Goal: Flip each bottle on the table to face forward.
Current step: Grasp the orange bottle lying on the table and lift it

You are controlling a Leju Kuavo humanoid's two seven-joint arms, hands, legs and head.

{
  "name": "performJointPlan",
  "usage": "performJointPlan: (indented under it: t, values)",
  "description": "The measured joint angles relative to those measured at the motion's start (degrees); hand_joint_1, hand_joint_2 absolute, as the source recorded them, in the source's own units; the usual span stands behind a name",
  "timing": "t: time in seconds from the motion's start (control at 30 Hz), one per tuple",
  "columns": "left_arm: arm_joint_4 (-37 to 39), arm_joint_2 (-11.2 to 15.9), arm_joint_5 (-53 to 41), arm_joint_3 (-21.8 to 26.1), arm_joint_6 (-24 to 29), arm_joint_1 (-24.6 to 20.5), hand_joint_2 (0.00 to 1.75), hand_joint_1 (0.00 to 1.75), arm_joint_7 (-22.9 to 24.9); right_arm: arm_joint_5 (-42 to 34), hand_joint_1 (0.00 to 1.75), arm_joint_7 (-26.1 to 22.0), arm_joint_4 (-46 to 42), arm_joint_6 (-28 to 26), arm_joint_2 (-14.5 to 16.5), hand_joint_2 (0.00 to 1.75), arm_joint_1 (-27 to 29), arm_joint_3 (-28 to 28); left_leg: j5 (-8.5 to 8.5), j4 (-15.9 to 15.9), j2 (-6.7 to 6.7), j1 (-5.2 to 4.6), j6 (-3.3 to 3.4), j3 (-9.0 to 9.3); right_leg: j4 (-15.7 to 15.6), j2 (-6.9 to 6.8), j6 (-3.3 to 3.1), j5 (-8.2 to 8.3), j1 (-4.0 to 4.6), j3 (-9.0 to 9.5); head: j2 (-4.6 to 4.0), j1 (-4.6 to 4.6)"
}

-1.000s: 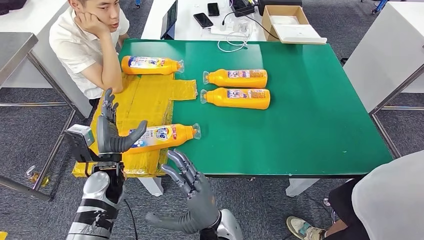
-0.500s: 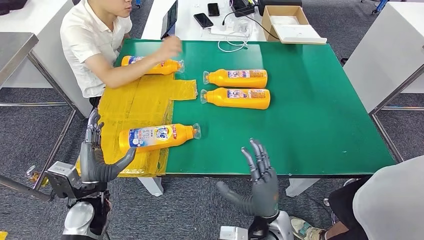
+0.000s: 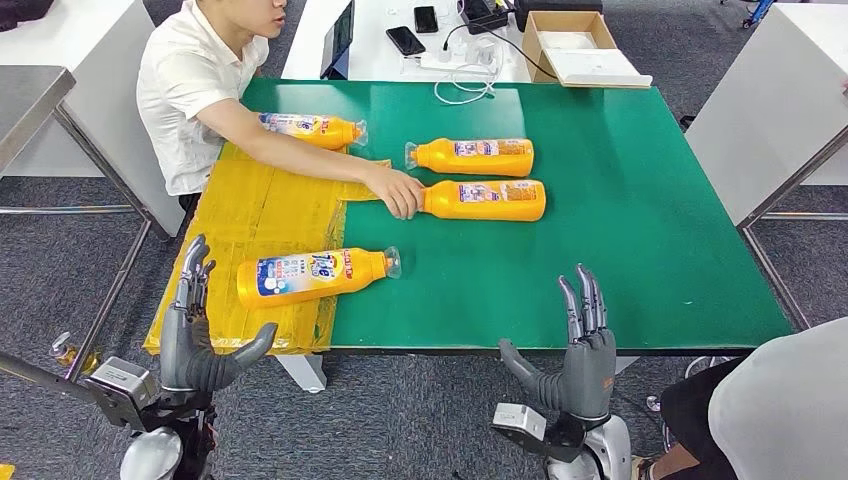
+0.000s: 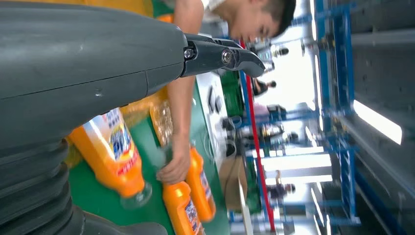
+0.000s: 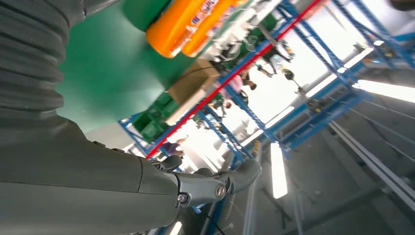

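Bottle [image 3: 318,275] nearest table's front edge was laid lengthwise along it, just beyond left hand [image 3: 195,335] (fingers spread, nothing held); right hand [image 3: 580,350], likewise released, was farther.

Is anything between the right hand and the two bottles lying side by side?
No object lies between the right hand and the bottles, but a person's hand grips the nearer bottle's cap end.

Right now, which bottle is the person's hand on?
The nearer of the two bottles on bare green table; the person's hand covers its cap end. The other three lie untouched.
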Motion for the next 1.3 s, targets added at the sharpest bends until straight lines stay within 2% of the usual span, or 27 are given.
performJointPlan:
  t: [0.63,0.7,0.77,0.83,0.9,1.3]
  values:
    - [0.0,0.11,-0.04,-0.05,-1.25,0.28,1.75,0.0,-0.04,1.2,0.0,0.0,2.96,0.0,-0.09,1.75,-1.37,-1.64,0.0,0.0,0.01,0.0,0.0,0.0,0.0,0.01,0.0,0.0,0.0,0.0,0.0,-0.02]
    - [0.38,0.28,-1.31,-1.01,-2.6,0.26,1.75,0.0,0.17,2.35,0.0,0.0,8.08,0.0,-0.67,1.75,-4.45,-3.39,0.01,0.0,0.01,-0.01,0.01,0.0,0.0,0.01,0.02,0.02,-0.01,0.0,0.0,-0.01]
    - [1.9,0.5,-3.91,-3.53,-3.06,-0.25,1.75,0.0,0.45,2.76,0.0,0.11,18.96,0.01,-2.32,1.75,-11.2,-5.63,0.04,0.01,0.01,-0.05,0.04,0.01,0.0,0.01,0.06,0.05,-0.05,0.01,0.0,-0.02]
    - [4.69,0.57,-8.05,-6.96,0.22,-2.06,1.75,0.0,2.3,2.97,0.0,1.75,32.77,0.11,-4.4,1.75,-19.38,-6.71,0.06,0.02,0.01,-0.07,0.07,0.01,0.01,0.01,0.11,0.09,-0.08,0.0,0.0,-0.03]
    - [6.77,0.57,-11.15,-9.27,3.38,-3.76,1.75,0.0,4.21,3.39,0.0,3.38,41.6,0.23,-5.61,1.75,-24.12,-6.89,0.07,0.02,0.01,-0.07,0.08,0.0,0.02,0.01,0.12,0.09,-0.08,0.0,0.0,-0.03]
    - [8.96,0.51,-10.62,-12.44,6.04,-7.6,1.75,0.0,7.66,7.42,0.0,9.78,50.44,2.63,-5.87,1.75,-29.51,-6.56,0.11,0.02,0.0,-0.08,0.11,-0.02,0.02,0.0,0.14,0.12,-0.08,0.01,0.0,-0.02]
